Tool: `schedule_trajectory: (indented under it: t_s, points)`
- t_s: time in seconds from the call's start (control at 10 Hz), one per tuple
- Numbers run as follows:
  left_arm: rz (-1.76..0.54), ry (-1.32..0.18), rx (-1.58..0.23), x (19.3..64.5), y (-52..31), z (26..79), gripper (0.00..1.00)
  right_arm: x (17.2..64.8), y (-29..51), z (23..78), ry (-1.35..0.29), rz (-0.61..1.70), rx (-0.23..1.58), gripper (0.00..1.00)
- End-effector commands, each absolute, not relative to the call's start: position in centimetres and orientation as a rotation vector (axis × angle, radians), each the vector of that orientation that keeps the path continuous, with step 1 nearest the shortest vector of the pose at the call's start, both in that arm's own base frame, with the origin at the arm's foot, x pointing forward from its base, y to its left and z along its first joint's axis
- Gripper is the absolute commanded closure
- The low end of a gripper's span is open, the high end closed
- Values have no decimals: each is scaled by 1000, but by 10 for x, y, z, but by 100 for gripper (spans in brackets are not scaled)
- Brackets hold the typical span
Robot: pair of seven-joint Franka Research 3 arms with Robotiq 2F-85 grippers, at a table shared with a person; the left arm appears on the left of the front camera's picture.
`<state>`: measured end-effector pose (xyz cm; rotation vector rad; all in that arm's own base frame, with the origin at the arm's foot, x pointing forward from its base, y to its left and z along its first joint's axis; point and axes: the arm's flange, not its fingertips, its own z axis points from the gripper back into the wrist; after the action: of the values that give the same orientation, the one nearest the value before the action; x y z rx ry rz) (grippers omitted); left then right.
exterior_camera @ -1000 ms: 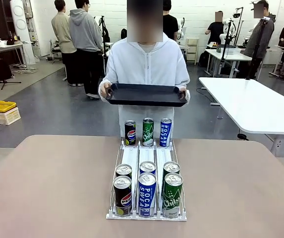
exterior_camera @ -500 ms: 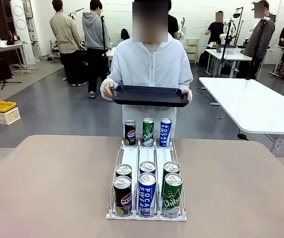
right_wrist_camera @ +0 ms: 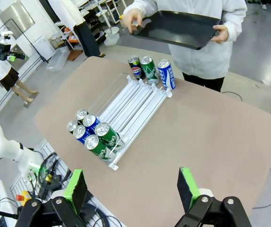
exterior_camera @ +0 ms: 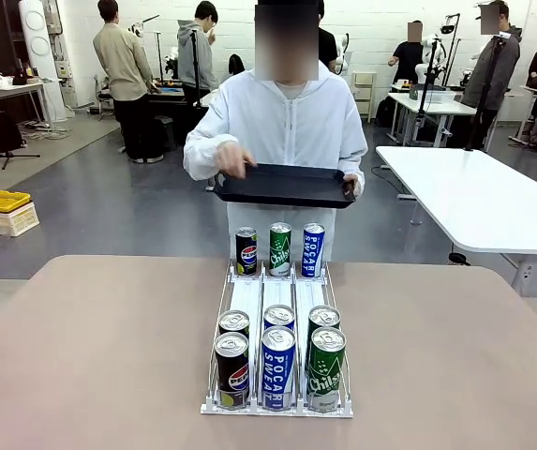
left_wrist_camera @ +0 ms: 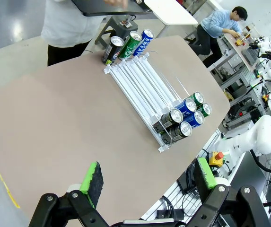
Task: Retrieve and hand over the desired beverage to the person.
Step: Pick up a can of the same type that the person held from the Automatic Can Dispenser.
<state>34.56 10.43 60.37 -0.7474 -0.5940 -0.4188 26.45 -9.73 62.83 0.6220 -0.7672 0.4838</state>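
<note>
Cans [exterior_camera: 278,366] are lined up in a clear rack [exterior_camera: 246,300] at table [exterior_camera: 90,347] centre. L gripper [left_wrist_camera: 148,175] & R gripper [right_wrist_camera: 132,184] are spread wide, nothing gripped, well apart from rack. Black tray [exterior_camera: 285,185] is held by the person [exterior_camera: 287,122] at far edge.

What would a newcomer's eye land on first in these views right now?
The person in white at the far side of the table, holding a black tray in front of them. Next, the white rack mid-table: three cans stand at its far end, and six cans crowd its near end in two rows. The left hand and right hand hang open at the near side, holding nothing.
</note>
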Motion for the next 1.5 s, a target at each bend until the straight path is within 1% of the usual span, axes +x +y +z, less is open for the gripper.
schedule_trajectory:
  t_s: [0.0, 1.4]
  points:
    - [-440, -613, -758, 347, 105, 603, 0, 267, -97, 630, -774, 500, 641, 0]
    - [-440, -613, -758, 347, 105, 603, 0, 267, -97, 630, -774, 500, 641, 0]
